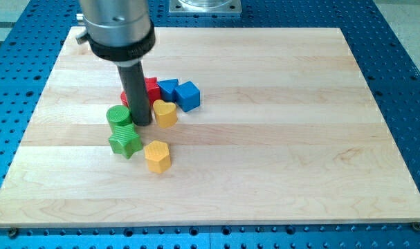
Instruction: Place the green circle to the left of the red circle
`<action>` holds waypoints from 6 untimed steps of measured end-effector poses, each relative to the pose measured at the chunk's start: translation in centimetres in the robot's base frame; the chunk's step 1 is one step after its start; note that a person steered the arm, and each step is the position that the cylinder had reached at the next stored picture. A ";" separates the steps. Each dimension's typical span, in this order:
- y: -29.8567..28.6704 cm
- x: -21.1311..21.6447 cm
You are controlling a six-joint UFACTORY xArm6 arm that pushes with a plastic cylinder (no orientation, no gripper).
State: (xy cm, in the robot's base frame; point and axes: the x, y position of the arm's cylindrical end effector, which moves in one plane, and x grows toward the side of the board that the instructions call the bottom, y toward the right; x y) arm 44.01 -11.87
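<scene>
The green circle (117, 115) lies left of centre on the wooden board (265, 138). My tip (142, 124) stands just at its right side, between it and a yellow heart (165, 113). A red block (150, 88) sits behind the rod, mostly hidden, so its shape is unclear. A green star (124, 141) lies just below the green circle, touching it.
Two blue blocks (168, 88) (187, 95) sit right of the red block. A yellow hexagon (157, 155) lies below the yellow heart. The blue perforated table (403, 41) surrounds the board.
</scene>
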 end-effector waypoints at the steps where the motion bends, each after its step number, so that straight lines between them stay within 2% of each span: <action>1: -1.1 -2.7; 2: -4.0 -3.0; 4: 3.1 2.2; 5: -1.1 5.2; 6: -4.7 1.8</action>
